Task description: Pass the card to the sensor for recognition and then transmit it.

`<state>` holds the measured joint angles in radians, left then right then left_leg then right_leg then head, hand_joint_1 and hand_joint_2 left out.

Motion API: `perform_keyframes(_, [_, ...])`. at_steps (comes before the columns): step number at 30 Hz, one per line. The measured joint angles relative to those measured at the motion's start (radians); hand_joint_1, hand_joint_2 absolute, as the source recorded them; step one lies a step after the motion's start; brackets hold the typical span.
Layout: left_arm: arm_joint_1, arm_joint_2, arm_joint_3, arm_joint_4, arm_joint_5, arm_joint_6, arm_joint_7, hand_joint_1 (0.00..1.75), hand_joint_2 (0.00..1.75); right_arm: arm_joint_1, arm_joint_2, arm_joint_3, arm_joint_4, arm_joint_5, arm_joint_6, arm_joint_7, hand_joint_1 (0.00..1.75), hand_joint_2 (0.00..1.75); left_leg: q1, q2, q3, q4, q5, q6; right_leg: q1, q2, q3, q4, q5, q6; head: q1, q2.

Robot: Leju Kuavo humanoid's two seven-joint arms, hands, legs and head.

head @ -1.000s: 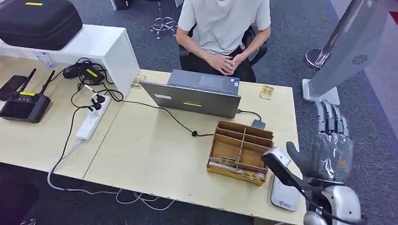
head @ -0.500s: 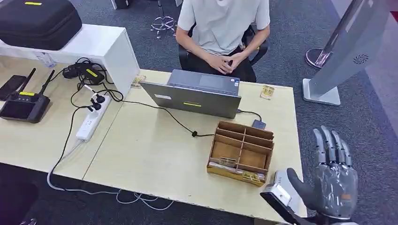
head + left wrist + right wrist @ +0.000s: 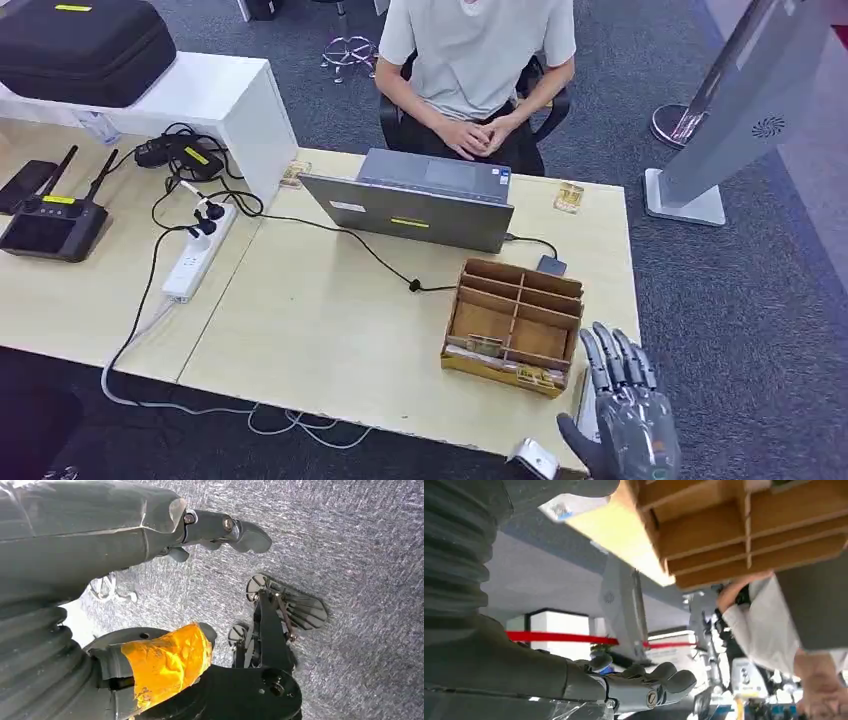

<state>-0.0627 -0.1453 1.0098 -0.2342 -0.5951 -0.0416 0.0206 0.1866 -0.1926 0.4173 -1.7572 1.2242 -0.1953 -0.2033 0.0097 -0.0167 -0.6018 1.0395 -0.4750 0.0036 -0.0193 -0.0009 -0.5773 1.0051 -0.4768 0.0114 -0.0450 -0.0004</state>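
Hand state: my right hand (image 3: 628, 425) spread, holding nothing, at desk's (image 3: 330, 330) near right corner | left hand (image 3: 220, 530) hanging over carpet, can't tell | card: probably in wooden organizer (image 3: 512, 326) near front slots, unclear | sensor unidentified | reach under way

The right hand (image 3: 628, 425) is grey, with silver segmented fingers under clear film. The left hand (image 3: 150, 530) has a ribbed cover, visible screws, and orange tape on its thumb.

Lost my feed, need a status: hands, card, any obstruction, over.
Right hand open at table corner. Left hand open over carpet. Card probably in wooden organizer, not held. Wooden organizer close beside right hand.
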Motion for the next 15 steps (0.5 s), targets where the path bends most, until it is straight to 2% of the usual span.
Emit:
perform_keyframes(8, [-0.004, 0.001, 0.0, 0.0, -0.017, -0.008, -0.006, 0.0, 1.75, -0.059, 0.003, 0.089, 0.139, -0.033, 0.025, 0.005, 0.0, 1.75, 0.0, 0.0, 0.0, 0.0, 0.0, 0.0, 0.0, 0.0, 0.0, 0.0, 0.0, 0.0, 0.0, 0.0])
perform_keyframes(15, [-0.007, 0.001, 0.0, 0.0, -0.024, -0.009, -0.009, 0.0, 1.75, -0.092, 0.027, 0.118, 0.227, -0.049, 0.032, 0.005, 0.0, 1.75, 0.0, 0.0, 0.0, 0.0, 0.0, 0.0, 0.0, 0.0, 0.0, 0.0, 0.0, 0.0, 0.0, 0.0])
